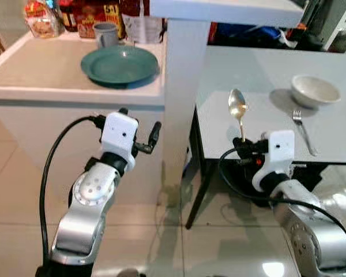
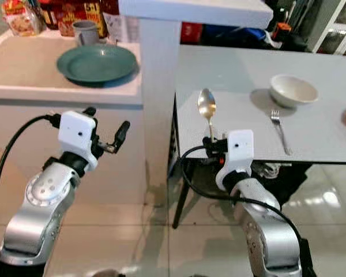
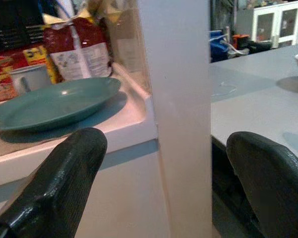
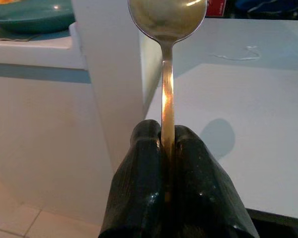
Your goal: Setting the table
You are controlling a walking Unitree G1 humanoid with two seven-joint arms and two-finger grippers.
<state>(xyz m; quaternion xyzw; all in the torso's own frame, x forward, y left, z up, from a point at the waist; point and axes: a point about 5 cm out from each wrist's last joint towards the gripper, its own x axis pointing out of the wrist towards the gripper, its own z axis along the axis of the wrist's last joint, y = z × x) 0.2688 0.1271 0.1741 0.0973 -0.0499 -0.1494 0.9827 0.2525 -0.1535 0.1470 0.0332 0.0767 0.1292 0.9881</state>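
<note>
My right gripper (image 1: 242,144) is shut on the handle of a silver spoon (image 1: 237,107), which stands upright with its bowl on top, at the near left edge of the grey table (image 1: 259,69). In the right wrist view the fingers (image 4: 144,163) pinch the spoon's handle (image 4: 167,99). On the table's right part sit a white bowl (image 1: 315,90) and a fork (image 1: 304,131). A green plate (image 1: 120,64) lies on the white counter (image 1: 40,69). My left gripper (image 1: 143,135) is open and holds nothing, just below the counter's front edge.
A white pillar (image 1: 181,98) stands between counter and table, under a white shelf top. A grey mug (image 1: 106,34) and food packages (image 1: 92,14) line the counter's back. Tiled floor lies below, with a black table leg (image 1: 195,190) near my right arm.
</note>
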